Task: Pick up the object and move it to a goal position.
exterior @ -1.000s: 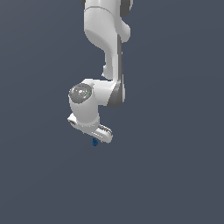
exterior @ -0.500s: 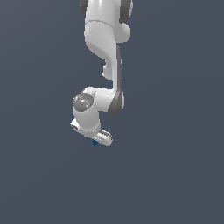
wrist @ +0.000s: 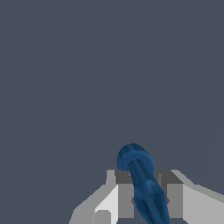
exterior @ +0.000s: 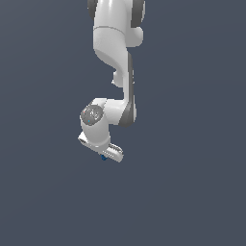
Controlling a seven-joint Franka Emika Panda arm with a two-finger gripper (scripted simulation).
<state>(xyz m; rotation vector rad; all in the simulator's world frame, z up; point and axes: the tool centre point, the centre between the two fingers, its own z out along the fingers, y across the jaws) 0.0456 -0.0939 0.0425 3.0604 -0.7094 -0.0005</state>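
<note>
The object is a dark blue rod-like lump with a rounded end. In the wrist view it sits between my two grey fingers, which press on it from both sides. My gripper is shut on it. In the exterior view only a small blue bit of the object shows under the white hand, at the gripper. The fingers are hidden there by the hand. The white arm hangs down from the top of the exterior view.
Plain dark grey background fills both views. No other objects, edges or goal marker show.
The hand has moved down to the blue object and slightly toward the exterior view's right over the last second. The gripper has closed on the object.
</note>
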